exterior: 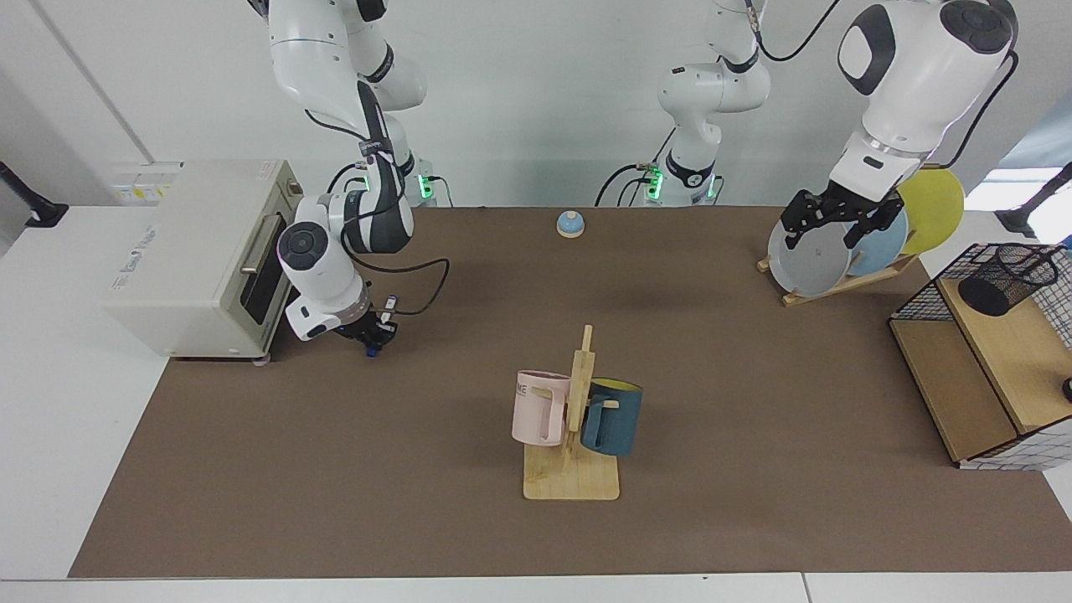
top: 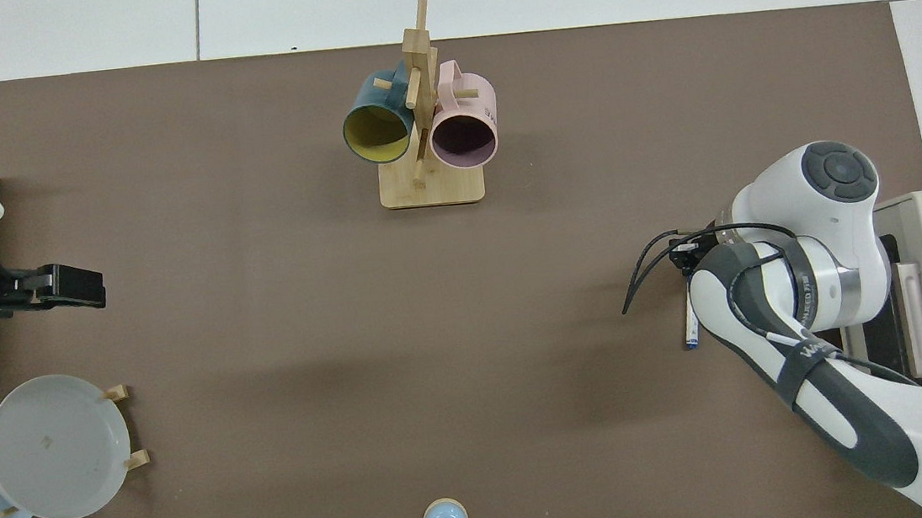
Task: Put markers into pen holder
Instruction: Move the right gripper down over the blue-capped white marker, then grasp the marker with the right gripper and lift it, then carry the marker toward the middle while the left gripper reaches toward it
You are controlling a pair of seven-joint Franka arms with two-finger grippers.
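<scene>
The right claw (exterior: 371, 335) hangs low over the counter (exterior: 419, 502) just in front of the toaster oven (exterior: 197, 251), and it appears to be clamped on the marker (top: 689, 313); the fingers themselves are mostly hidden under the wrist, so the grip is a judgement from the blue end showing below the claw in the facing view and the white barrel running out from under the arm in the top view. In the top view the marker's long axis runs roughly parallel to the oven's front face, with its blue tip poking out beside the forearm, so it seems to lie close to level rather than upright. From there the pen holder (exterior: 1005, 278) lies at the far opposite end of the counter, standing on the wooden top of the wire shelf (exterior: 988, 377), well apart from the marker, with the mug rack (exterior: 574, 435) and its 2 mugs between them. The left claw (exterior: 829, 219) is much nearer the holder: it hovers with its fingers spread in front of the plate rack (exterior: 837, 280), just beside the grey plate (exterior: 808, 255), holding nothing. The coming move turns on that span: I judge the marker must cross the whole counter, or pass to the nearer arm, and be tipped upright to enter the cup's mouth.
</scene>
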